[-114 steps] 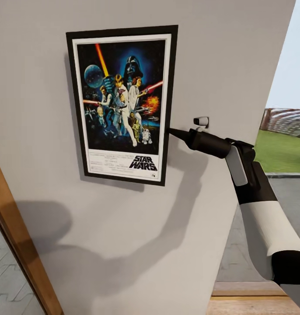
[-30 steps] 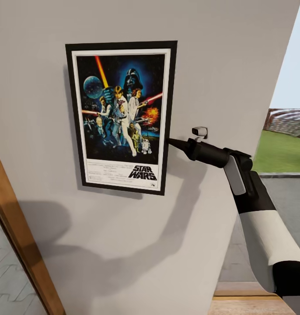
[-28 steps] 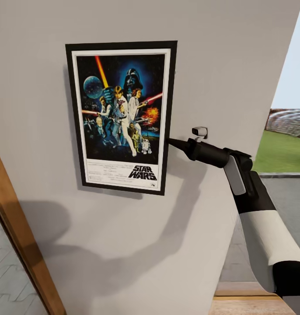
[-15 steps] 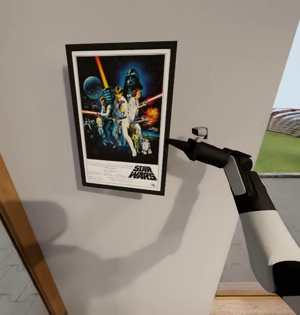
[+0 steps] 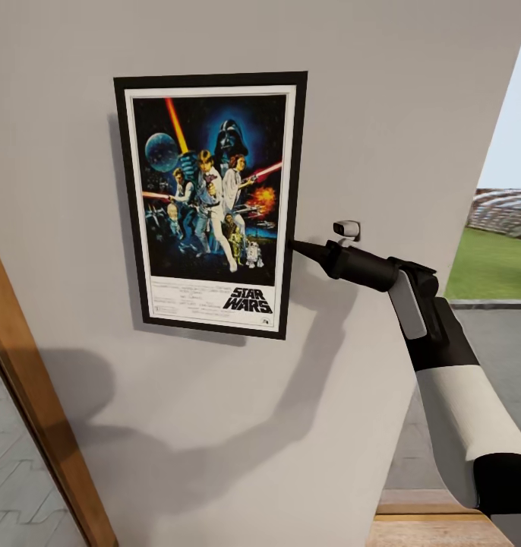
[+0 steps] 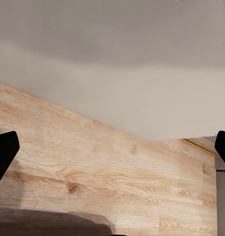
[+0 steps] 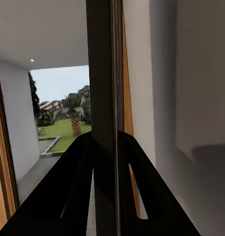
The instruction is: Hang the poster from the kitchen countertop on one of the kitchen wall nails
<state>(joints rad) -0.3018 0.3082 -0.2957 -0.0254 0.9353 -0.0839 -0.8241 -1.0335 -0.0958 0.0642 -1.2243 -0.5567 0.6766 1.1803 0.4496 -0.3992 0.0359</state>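
The poster (image 5: 213, 203) sits upright against the pale grey wall (image 5: 382, 91), its frame edge-on in the right wrist view (image 7: 103, 98). The right end effector (image 5: 295, 245) is clenched on the poster's right edge, fingers (image 7: 82, 187) pinching the frame. The left end effector (image 6: 112, 152) is released, fingers spread wide over a wooden floor (image 6: 102, 172).

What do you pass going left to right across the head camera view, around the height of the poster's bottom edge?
wooden door frame → grey wall → poster → right gripper → right arm → lawn outside
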